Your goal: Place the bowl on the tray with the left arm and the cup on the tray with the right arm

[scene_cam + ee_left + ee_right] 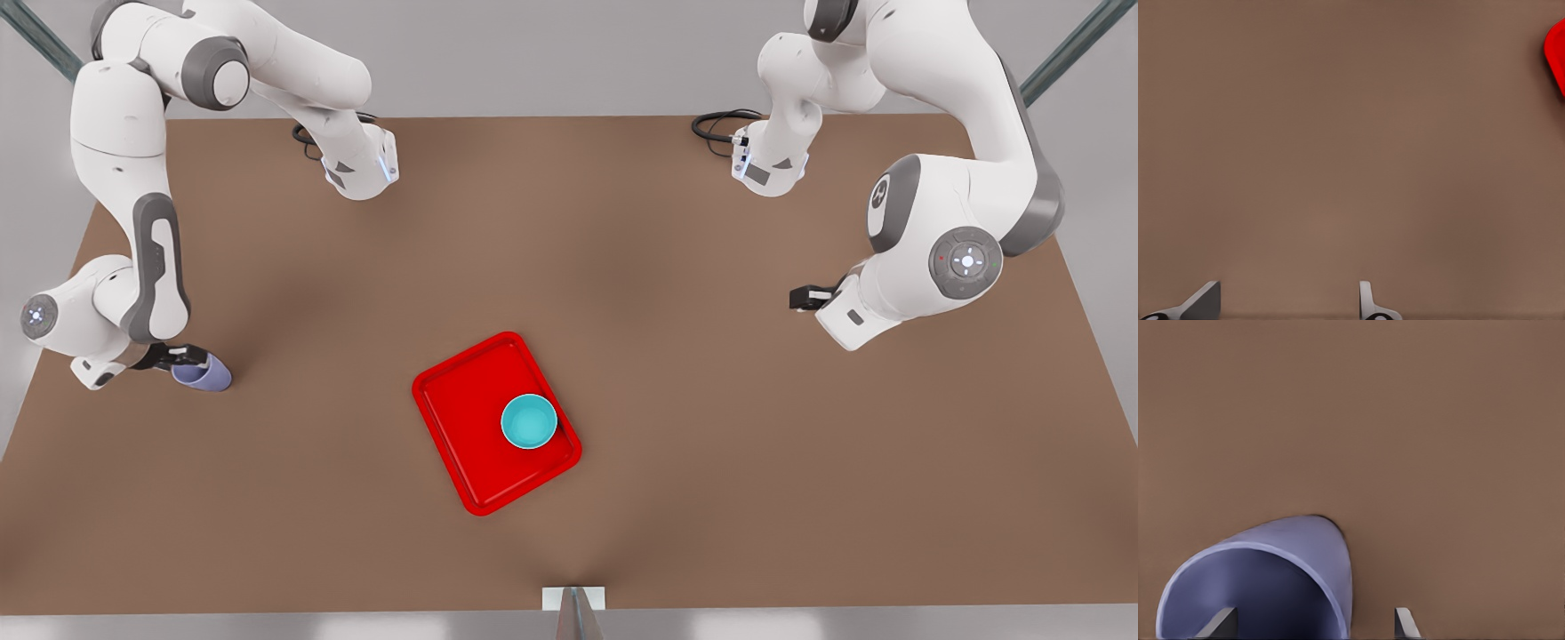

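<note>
The right gripper [182,358] hangs low at the front view's left, fingers open astride the cup's [204,372] rim (cup upright). The left gripper [797,299], fingers spread and holding nothing, hovers well apart from the tray [462,418], where the bowl [529,421] sits.

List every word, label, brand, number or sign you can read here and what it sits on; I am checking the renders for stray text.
No readable text anywhere.
Flat red rectangular tray: plain.
Round teal bowl on the tray: plain.
Pale lavender cup at the right gripper: plain.
Left gripper, open above the brown table: no marking.
White arm joints: small light dots and a round emblem, too small to read.
</note>
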